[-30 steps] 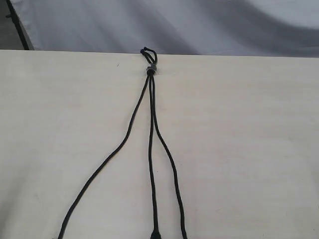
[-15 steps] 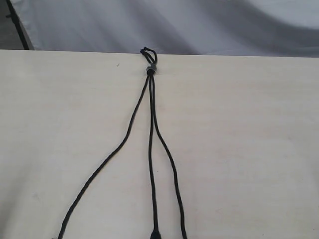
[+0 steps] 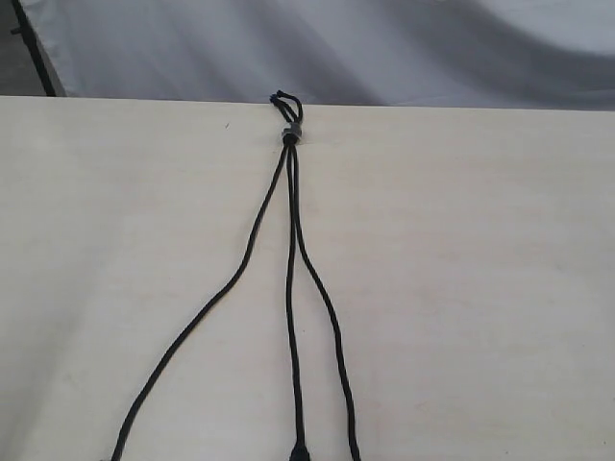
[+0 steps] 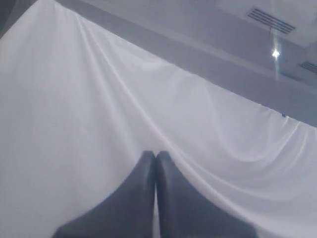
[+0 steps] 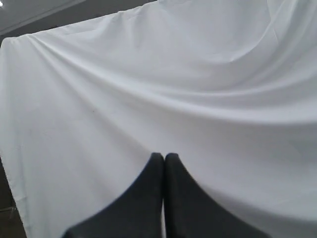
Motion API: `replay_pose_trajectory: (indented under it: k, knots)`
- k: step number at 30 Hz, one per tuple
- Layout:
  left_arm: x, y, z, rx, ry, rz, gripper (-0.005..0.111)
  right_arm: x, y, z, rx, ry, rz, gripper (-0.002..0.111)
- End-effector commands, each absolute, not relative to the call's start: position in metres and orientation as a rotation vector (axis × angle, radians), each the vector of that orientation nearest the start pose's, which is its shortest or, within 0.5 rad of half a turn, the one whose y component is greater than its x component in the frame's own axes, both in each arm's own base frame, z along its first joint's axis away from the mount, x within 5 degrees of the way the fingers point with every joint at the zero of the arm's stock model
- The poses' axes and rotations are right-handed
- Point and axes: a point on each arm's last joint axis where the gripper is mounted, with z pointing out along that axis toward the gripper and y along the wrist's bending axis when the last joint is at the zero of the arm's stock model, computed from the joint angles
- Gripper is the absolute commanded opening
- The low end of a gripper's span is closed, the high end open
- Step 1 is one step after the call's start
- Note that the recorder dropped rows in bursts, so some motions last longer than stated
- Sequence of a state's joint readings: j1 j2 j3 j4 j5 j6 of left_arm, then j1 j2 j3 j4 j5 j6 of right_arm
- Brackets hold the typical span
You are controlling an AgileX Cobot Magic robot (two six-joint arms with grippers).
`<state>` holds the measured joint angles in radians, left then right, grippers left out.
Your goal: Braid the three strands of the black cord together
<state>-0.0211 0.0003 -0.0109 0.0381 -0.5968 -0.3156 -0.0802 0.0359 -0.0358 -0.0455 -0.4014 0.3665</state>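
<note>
shows the black cord (image 3: 292, 192) flat on the pale wooden table (image 3: 480, 288), with its grey band (image 3: 289, 135) at twelve o'clock by the far edge. leaves the three strands (image 3: 289, 288) unbraided, spreading toward seven, six and five o'clock. keeps the left gripper (image 4: 156, 158) clenched on nothing before white cloth (image 4: 74, 99). same for the right gripper (image 5: 164, 158): pressed closed, empty.

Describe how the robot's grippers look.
The wrist views show only their front ends. The left gripper has two smooth dark grey fingers, broad at the base, tapering to rounded tips. The right gripper looks the same. No cables or markings are visible, and the exterior view shows neither arm.
</note>
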Motion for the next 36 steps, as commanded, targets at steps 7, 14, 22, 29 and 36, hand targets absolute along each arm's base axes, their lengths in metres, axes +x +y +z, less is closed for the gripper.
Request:
replay_pose_trajectory:
  k: [7, 14, 22, 29, 36]
  knots:
    - [0.063, -0.001, 0.313, -0.134, 1.325, -0.209, 0.000, 0.093, -0.007, 0.315, 0.249, 1.532, 0.140, 0.000]
    - [0.122, -0.002, 0.285, -0.142, 1.766, -0.143, 0.000, 0.174, 0.033, 0.284, 0.049, 2.092, 0.241, 0.000]
    - [0.160, -0.003, 0.246, -0.123, 2.047, -0.098, 0.000, 0.221, 0.129, 0.248, -0.367, 2.379, 0.326, 0.000]
    - [0.167, -0.003, 0.237, -0.126, 2.096, -0.095, 0.000, 0.235, 0.226, 0.183, -0.721, 2.631, 0.255, 0.010]
    - [0.167, -0.003, 0.237, -0.126, 2.096, -0.095, 0.000, 0.240, 0.249, 0.140, -0.762, 2.764, 0.177, 0.045]
